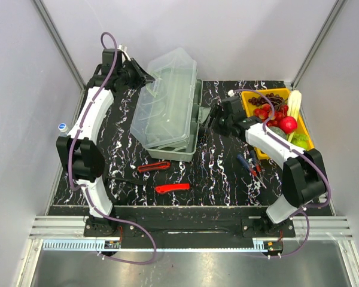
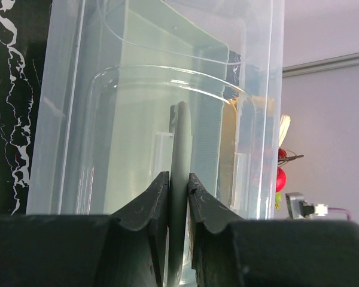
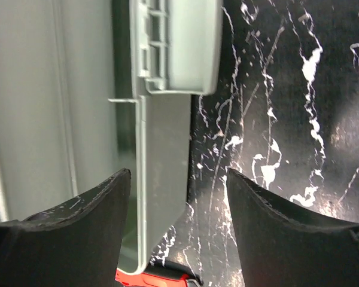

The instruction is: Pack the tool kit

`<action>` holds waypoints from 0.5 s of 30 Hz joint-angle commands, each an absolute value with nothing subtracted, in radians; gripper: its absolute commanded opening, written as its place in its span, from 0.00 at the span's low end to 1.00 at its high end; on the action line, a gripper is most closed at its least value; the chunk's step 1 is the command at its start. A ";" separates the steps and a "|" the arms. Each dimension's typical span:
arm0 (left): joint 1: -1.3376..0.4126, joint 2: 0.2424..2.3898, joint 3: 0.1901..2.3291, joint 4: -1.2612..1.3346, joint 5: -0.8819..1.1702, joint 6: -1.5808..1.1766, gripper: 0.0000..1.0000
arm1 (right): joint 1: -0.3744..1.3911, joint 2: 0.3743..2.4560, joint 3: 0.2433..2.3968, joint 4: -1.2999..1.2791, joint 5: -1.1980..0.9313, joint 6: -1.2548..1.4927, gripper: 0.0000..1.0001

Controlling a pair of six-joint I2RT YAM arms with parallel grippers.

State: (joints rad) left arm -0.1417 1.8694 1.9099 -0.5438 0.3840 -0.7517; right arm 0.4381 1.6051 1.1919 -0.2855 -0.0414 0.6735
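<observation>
The pale translucent toolbox [image 1: 167, 110] stands at the table's middle back with its lid [image 1: 164, 95] partly raised. My left gripper [image 1: 145, 73] is shut on the lid handle [image 2: 180, 137], a thin grey-green bar pinched between its fingers [image 2: 149, 206]. My right gripper [image 1: 210, 116] is open and empty beside the box's right side, with the box wall and latch [image 3: 176, 48] between and ahead of its fingertips [image 3: 96, 203]. Two red-handled tools [image 1: 153, 167] [image 1: 172, 188] lie in front of the box. Blue and dark screwdrivers [image 1: 250, 165] lie to the right.
A yellow tray of fruit [image 1: 281, 116] stands at the back right, close behind my right arm. The black marbled tabletop [image 1: 215, 173] is walled on the left, back and right. A red tool tip shows at the bottom of the right wrist view [image 3: 149, 280].
</observation>
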 commanded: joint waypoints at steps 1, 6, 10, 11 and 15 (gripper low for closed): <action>-0.118 1.776 1.927 -0.351 0.357 -0.828 0.00 | 0.436 1.552 1.164 -0.270 -0.018 0.672 0.70; -0.106 1.782 1.916 -0.319 0.394 -0.857 0.00 | 0.451 1.606 1.199 -0.276 -0.064 0.632 0.64; -0.107 1.786 1.911 -0.304 0.420 -0.874 0.00 | 0.468 1.650 1.232 -0.279 -0.089 0.620 0.63; -0.104 1.784 1.911 -0.305 0.423 -0.873 0.00 | 0.469 1.657 1.236 -0.278 -0.095 0.620 0.63; -0.100 1.776 1.907 -0.304 0.423 -0.873 0.00 | 0.480 1.684 1.255 -0.279 -0.115 0.618 0.63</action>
